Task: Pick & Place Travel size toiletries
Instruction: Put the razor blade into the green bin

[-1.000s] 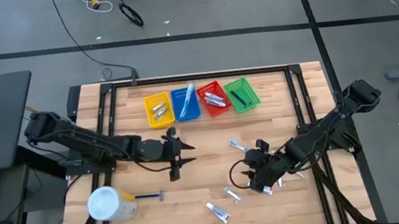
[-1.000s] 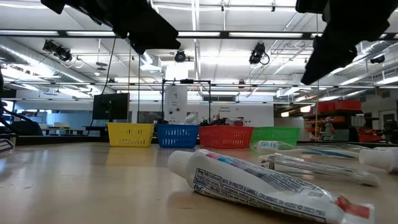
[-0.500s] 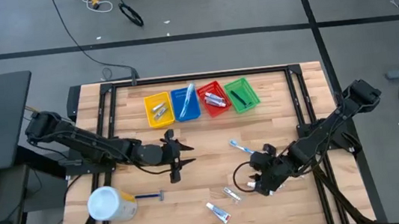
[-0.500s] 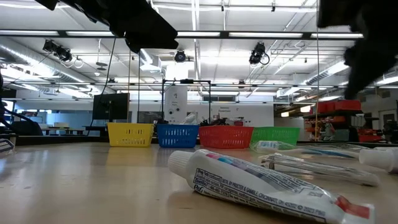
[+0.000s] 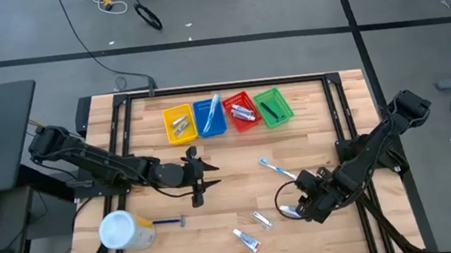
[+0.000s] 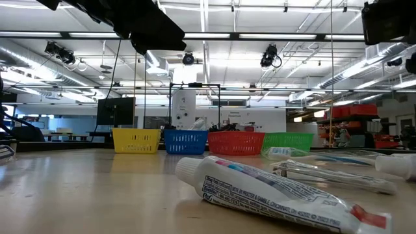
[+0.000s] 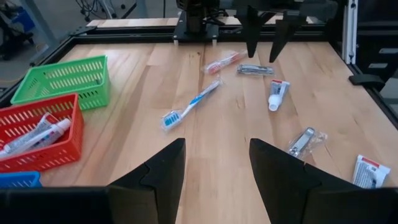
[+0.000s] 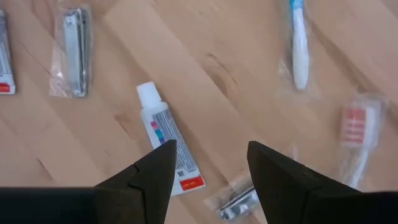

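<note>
Travel size toiletries lie loose on the wooden table: a white tube [image 8: 166,142], a packaged nail clipper [image 8: 75,42], a blue toothbrush [image 8: 299,45] and a red toothbrush in a wrapper [image 8: 354,127]. My right gripper [image 8: 208,152] [image 5: 293,211] hangs open above them, pointing steeply down, with the tube below its fingers; it touches nothing. My left gripper [image 7: 214,149] [image 5: 206,180] waits open near the table's middle, facing the blue toothbrush [image 7: 189,106]. Another tube [image 5: 247,241] lies near the front edge.
Yellow [image 5: 178,124], blue [image 5: 209,118], red [image 5: 241,110] and green [image 5: 274,107] baskets stand in a row at the far edge, some with items inside. A big white-and-yellow container [image 5: 125,231] lies at the near left beside a blue-handled razor [image 5: 173,223].
My right gripper has drifted toward the table's right and near edges, away from the blue toothbrush. Meanwhile it has rolled about its own line and tipped to point more steeply down. Its fingers have stayed open.
</note>
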